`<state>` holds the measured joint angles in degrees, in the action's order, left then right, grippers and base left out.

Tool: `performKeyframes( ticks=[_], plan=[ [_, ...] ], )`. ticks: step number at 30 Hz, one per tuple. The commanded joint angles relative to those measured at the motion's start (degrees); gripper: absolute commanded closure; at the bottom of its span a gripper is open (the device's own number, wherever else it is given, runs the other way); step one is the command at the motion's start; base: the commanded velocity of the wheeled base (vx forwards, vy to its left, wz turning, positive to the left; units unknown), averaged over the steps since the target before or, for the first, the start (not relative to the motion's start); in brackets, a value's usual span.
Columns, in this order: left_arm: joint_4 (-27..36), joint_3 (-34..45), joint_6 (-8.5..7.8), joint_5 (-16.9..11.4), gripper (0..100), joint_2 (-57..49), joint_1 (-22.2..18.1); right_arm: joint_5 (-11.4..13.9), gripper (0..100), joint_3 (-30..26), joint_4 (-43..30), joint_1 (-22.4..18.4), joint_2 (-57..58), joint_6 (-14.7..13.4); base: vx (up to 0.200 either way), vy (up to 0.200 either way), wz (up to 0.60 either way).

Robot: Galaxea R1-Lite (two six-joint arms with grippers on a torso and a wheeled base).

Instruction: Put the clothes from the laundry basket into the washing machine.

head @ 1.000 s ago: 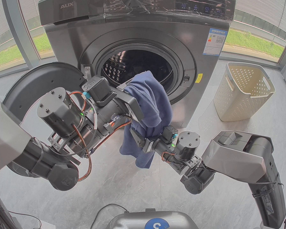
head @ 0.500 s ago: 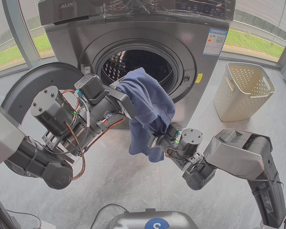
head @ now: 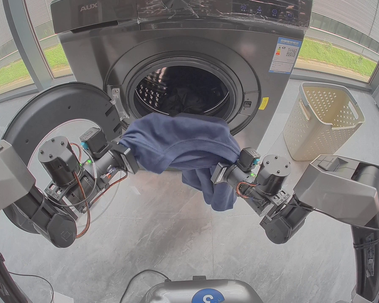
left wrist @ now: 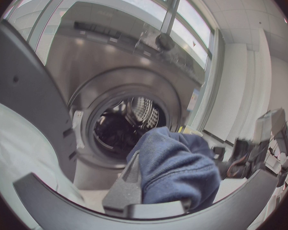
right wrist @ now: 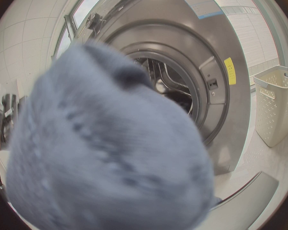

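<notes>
Closest in, the robot's got the blue garment [head: 185, 144] slung between both arms like a hammock. The left gripper [head: 127, 158], at about 9 o'clock, is clamped on one end; the left wrist view shows a finger [left wrist: 128, 182] pressed against the bunched cloth. The right gripper [head: 220, 174], at roughly 3 o'clock, looks clenched on the other end too, going by how the cloth gathers and hangs from it, though its fingers are buried in fabric. A loose tail droops under the right side toward the floor [head: 168, 240].

Just past that, the cloth's far edge sits right at the lower lip of the drum mouth [head: 183, 85], dead ahead at 12 o'clock on the washing machine [head: 177, 43]. The door [head: 50, 106] is swung wide open at 10 o'clock, close beside the left arm. Some dark laundry [head: 189, 97] lies inside the drum. The laundry basket [head: 324, 118] stands off at 2 o'clock, apart from the machine.

To do this bit well, the robot should probably lift both ends over the lip together, push deep, and let go only once the bulk is past the rim. That dangling tail is the catch: it could end up draped over the seal. The left arm also needs to mind the door.
</notes>
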<state>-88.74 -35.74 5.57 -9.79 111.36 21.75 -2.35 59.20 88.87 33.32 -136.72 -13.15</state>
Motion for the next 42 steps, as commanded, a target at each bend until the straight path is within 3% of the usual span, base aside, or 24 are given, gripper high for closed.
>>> performKeyframes(
  ticks=[1, 9, 17, 25, 26, 32, 42],
  plan=[
    [0.0, 3.9, -0.30, -0.1, 100, 5.5, -3.2, -0.1, 100, -1.2, 0.7, 0.5, 5.3, 0.1, 0.000, 0.000, 0.00],
    [-0.1, 6.7, -1.00, -0.4, 100, 14.6, -4.1, -0.1, 100, -1.3, 0.7, 1.7, 6.8, 0.0, 0.000, 0.000, 0.00],
    [-0.3, 6.1, -2.23, -0.5, 100, 22.6, -2.5, -0.2, 100, -0.8, 0.7, 2.7, 7.4, -0.2, 0.000, 0.000, 0.00],
    [-0.4, 4.7, -2.23, -0.5, 100, 25.4, -0.4, -0.2, 100, -0.8, 0.7, 2.8, 7.6, -0.3, 0.000, 0.000, 0.00],
    [-0.4, 4.5, -2.23, -0.5, 0, 25.4, -0.3, -0.2, 100, -0.8, 0.8, 2.8, 7.5, -0.3, 0.000, 0.000, 0.00],
    [-0.4, 6.7, -1.88, -0.4, 0, 25.0, 0.3, -0.2, 100, -0.7, 0.8, 2.8, 7.5, -0.3, 0.000, 0.000, 0.00],
    [-0.4, 14.1, -3.90, -3.0, 0, 23.0, 2.4, -0.2, 100, 0.5, 0.7, 1.9, 7.4, -0.2, 0.000, 0.000, 0.00]
  ],
)
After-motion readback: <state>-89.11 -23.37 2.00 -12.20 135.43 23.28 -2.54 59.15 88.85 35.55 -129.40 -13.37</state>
